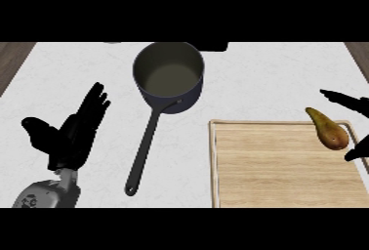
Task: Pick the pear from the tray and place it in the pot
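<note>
A brownish-green pear (pixel 329 130) lies at the right end of the wooden tray (pixel 281 171), its narrow end pointing up-left. My right hand (pixel 352 104) comes in from the right edge, its fingers above the pear and its thumb (pixel 358 153) below it, spread around the fruit without closing on it. The dark blue pot (pixel 169 77) stands at the top middle, empty, with its long handle (pixel 143 149) pointing down toward me. My left hand (pixel 72 134) rests open on the counter at the left, fingers up.
The white marble counter (pixel 274 83) spreads between pot and tray. Wooden floor shows at the far left and right top corners. A dark object sits at the counter's back edge behind the pot.
</note>
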Robot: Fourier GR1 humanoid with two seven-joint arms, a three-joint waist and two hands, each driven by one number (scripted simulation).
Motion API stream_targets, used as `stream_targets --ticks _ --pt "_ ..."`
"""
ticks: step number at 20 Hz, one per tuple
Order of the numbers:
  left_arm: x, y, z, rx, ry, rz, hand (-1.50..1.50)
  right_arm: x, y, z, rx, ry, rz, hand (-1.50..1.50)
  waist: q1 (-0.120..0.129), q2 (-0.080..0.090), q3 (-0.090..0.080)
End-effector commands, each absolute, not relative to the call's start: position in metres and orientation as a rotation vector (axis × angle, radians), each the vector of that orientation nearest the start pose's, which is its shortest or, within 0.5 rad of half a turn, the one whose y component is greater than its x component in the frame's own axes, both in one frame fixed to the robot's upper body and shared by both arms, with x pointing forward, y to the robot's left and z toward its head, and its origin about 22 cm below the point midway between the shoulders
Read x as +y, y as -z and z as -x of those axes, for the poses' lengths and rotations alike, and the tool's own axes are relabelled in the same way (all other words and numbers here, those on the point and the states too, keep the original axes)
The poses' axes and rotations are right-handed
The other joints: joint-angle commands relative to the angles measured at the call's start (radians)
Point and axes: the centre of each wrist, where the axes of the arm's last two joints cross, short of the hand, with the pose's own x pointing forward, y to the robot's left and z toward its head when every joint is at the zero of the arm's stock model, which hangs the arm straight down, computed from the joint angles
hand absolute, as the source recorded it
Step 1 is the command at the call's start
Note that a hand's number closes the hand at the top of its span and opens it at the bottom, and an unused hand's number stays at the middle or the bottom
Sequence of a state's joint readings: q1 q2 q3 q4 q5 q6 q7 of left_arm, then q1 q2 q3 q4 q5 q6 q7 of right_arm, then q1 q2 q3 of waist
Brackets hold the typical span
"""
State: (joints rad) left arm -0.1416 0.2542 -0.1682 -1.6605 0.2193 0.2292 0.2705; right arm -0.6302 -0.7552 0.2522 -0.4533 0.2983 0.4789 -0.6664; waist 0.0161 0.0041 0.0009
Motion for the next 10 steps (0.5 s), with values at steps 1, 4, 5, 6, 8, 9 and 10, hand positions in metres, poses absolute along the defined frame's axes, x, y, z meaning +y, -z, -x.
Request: stream_targets --ticks 1,4,5,6,8,9,10 --pt "0.214 -0.066 -0.247 -1.469 0.022 0.004 0.0 -0.459 -0.047 -0.337 -1.256 -1.078 0.071 -1.5 -0.001 -0.002 0.0" --pt "0.207 -0.066 -0.256 -1.475 0.017 -0.001 0.0 -0.447 -0.042 -0.349 -1.248 -1.064 0.075 -1.5 0.006 0.001 0.001" --pt "0.237 -0.064 -0.274 -1.478 0.012 -0.013 0.0 -0.455 -0.038 -0.341 -1.25 -1.059 0.066 -1.5 -0.001 0.002 0.0" --pt "0.234 -0.058 -0.268 -1.474 0.019 -0.007 0.0 -0.436 -0.025 -0.346 -1.249 -1.069 0.068 -1.5 -0.003 0.0 0.0" --pt "0.222 -0.064 -0.269 -1.49 0.027 0.009 0.0 -0.435 -0.03 -0.348 -1.356 -1.041 -0.013 1.5 -0.004 0.001 0.0" --pt "0.232 -0.053 -0.268 -1.486 0.015 -0.02 0.0 -0.436 -0.027 -0.345 -1.416 -1.004 -0.042 1.5 -0.006 0.001 0.0" --pt "0.228 -0.062 -0.269 -1.475 0.015 -0.002 0.0 -0.435 -0.018 -0.34 -1.436 -1.001 -0.014 1.5 -0.008 -0.001 0.0"
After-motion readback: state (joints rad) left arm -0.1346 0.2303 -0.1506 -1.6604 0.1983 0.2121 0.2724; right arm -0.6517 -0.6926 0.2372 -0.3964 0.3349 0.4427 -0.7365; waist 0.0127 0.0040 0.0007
